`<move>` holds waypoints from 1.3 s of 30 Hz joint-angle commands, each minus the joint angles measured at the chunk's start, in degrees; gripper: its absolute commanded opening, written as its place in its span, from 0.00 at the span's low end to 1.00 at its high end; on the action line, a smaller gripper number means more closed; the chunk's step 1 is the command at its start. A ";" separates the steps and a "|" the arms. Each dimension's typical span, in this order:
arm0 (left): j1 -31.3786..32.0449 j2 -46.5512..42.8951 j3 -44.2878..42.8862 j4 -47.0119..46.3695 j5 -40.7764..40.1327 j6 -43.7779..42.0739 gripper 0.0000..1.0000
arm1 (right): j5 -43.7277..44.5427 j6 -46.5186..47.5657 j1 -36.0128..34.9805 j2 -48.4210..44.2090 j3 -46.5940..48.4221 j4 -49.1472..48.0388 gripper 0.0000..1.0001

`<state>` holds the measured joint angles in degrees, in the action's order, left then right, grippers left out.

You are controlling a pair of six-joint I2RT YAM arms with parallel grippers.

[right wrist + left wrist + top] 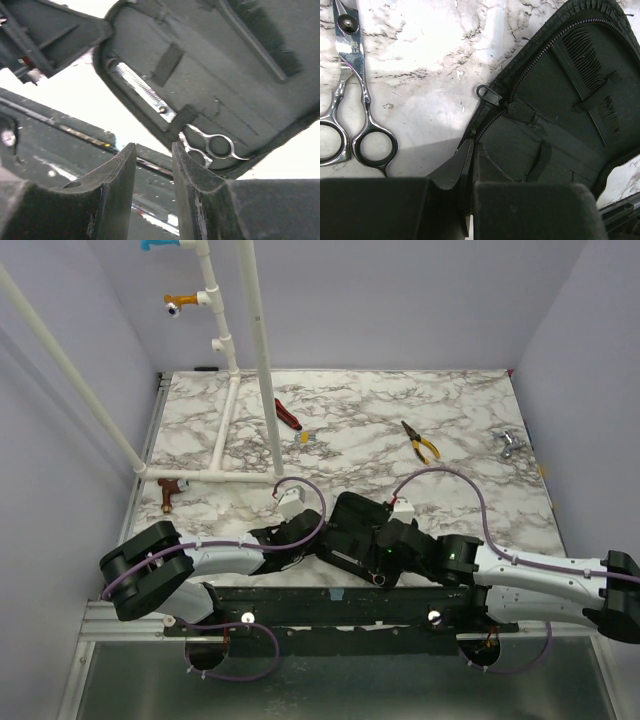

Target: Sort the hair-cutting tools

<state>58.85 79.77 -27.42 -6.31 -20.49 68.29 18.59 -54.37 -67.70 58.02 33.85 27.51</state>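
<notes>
one black zip case lies open at the near middle of the marble tabletop, and both arms meet over it.

hair-cutting tools, counted: two scissors and one comb.
- the stowed scissors are inside the case, handles tucked under one strap and the rings at the rounded corner of the case nearest the right wrist camera.
- the loose scissors lie flat on bare marble just beside the case without touching it. the arms hide them from overhead, so their side in the scene cannot be told.
- the black comb is inside the case, slipped under a strap in the half across from the zip pull.

the left gripper has its jaws pressed together on the rim of the case, next to the zip. the right gripper hangs over the case's near edge with its jaws spread, and nothing is between them.

other things, one of each:
- the red-and-black tool is far and left of centre.
- the yellow-handled pliers are far and right of centre, well apart from the case.
- a small silvery item sits far right and is too small to name.
- a white pipe frame stands at the far left.
</notes>
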 commanded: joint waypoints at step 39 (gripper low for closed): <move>0.25 2.26 1.57 2.31 4.69 -1.28 0.00 | 2.15 -5.43 -0.29 7.46 -6.74 -8.18 0.49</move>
<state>58.83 79.79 -27.29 -6.70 -20.29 67.94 18.57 -61.84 -67.90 63.11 25.91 20.45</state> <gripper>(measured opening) 0.012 0.487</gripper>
